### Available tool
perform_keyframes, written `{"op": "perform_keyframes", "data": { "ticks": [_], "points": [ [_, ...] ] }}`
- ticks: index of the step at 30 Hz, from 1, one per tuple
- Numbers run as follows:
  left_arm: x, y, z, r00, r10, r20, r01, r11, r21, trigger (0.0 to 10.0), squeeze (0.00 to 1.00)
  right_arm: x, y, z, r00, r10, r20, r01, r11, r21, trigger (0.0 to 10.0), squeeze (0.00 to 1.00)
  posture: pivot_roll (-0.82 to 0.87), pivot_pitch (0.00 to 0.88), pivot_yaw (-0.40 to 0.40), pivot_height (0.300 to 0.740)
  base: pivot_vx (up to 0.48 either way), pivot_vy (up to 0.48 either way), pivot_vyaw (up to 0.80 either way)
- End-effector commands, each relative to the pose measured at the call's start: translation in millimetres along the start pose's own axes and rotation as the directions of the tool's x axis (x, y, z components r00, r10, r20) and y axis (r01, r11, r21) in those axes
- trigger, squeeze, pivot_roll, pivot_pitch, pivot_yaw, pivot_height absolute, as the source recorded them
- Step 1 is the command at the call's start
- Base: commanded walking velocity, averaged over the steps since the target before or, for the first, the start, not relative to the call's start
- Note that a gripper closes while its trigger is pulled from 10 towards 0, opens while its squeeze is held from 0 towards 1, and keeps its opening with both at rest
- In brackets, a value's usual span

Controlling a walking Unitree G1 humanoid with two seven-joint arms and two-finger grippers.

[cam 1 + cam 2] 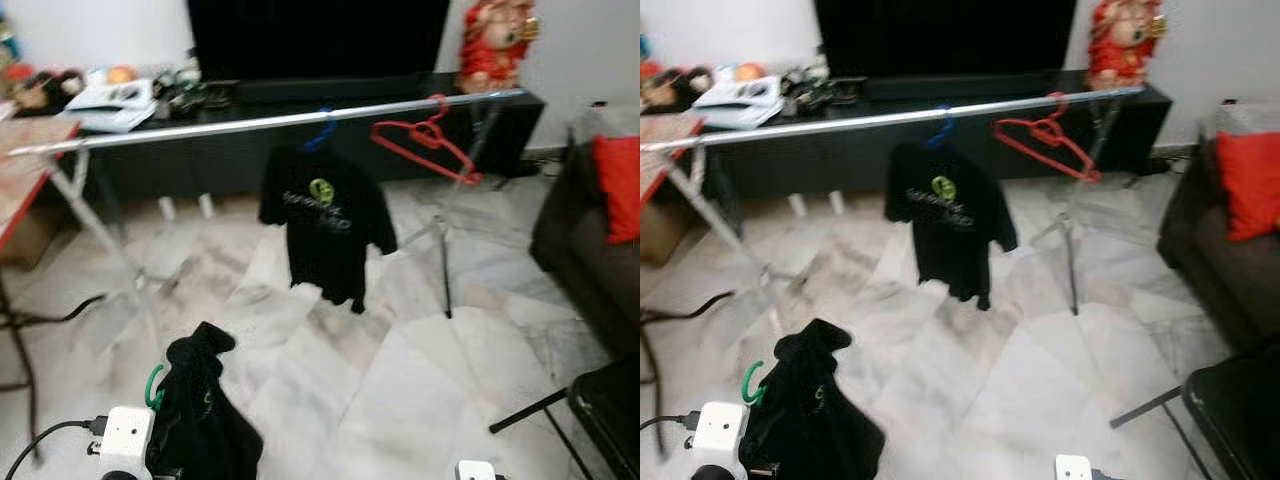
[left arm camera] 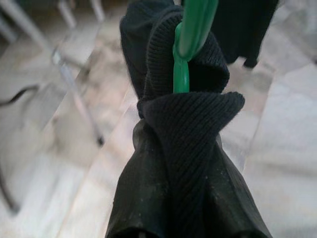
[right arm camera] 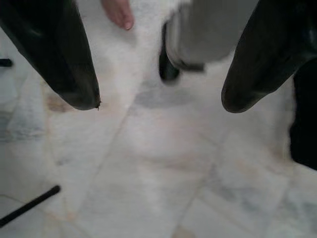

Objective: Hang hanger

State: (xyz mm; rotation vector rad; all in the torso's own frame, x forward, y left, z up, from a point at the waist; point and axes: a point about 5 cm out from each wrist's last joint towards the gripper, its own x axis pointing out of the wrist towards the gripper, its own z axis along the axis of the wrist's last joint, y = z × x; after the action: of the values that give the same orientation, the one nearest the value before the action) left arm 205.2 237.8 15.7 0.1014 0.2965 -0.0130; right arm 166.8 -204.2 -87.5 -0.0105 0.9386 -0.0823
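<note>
Our head cameras look forward and down, sharing the rail (image 1: 270,120) and marble floor (image 1: 400,390). Our wrist cameras sit close: left on dark cloth (image 2: 183,163), right above floor.

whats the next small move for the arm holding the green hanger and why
Probably lift the left arm up and forward toward the silver rail. The green hanger with its black garment hangs in the air well above the floor, well below the rail. A bare stretch of rail lies to the left of the hung black t-shirt and red hanger, so aim the hook there.
</note>
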Motion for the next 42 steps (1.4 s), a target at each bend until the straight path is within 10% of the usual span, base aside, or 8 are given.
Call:
{"op": "perform_keyframes", "data": {
  "ticks": [1,42],
  "points": [
    [-0.3,1.2,5,1.000,0.004,0.021,-0.004,1.000,-0.001,10.0,0.00,0.0,1.7,-2,1.000,0.003,-0.016,-0.003,1.000,0.005,10.0,0.00,-0.04,0.062,0.024,0.740,0.420,0.000,0.00],
    [6.8,-8.2,9,0.999,-0.034,0.013,0.034,0.999,-0.009,10.0,0.00,-4.7,9.0,-22,0.996,0.064,-0.066,-0.066,0.997,-0.029,10.0,0.00,-0.04,0.000,0.037,0.740,0.432,0.000,0.22]
  ]
}}
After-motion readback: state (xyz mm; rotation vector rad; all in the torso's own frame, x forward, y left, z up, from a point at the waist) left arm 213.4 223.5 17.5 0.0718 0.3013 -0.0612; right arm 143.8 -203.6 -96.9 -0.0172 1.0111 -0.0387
